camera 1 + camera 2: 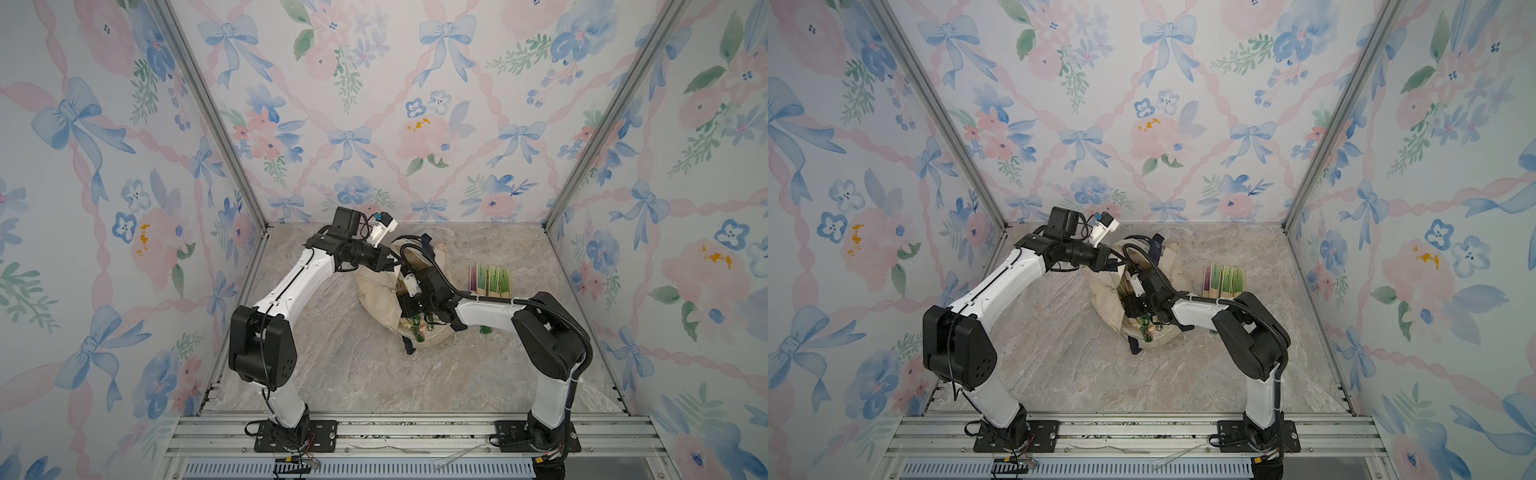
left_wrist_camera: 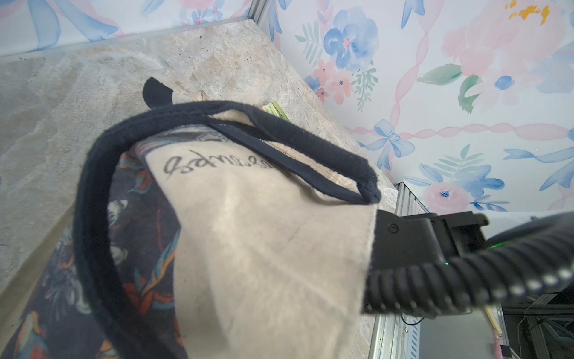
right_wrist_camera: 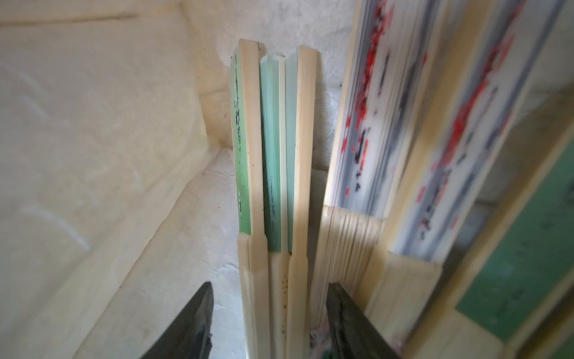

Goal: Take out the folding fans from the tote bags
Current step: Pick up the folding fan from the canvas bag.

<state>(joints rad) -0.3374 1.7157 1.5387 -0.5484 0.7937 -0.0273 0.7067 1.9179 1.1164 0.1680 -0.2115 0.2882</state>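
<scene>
**Right gripper inside the tote, jaws around green fans**

On my left, the left gripper (image 1: 392, 262) is pressed shut on the upper edge of the tote bag (image 1: 376, 291). It pinches the cream cloth and holds the mouth up off the table (image 1: 332, 374). From its wrist view I see the cloth and a navy strap (image 2: 93, 202) draped close to the lens.

The bag sits mid-table. The right gripper (image 3: 270, 289) reaches inside it, jaws spread, one finger on either side of the bamboo ends of the closed green fans (image 3: 273, 155). I cannot tell whether either finger touches them. Just beside these are white fans (image 3: 372, 124) printed red and dark, which are blurred.

Right of the bag, in both top views, a row of fans (image 1: 490, 280) lies side by side on the table, apart from the bag.
</scene>
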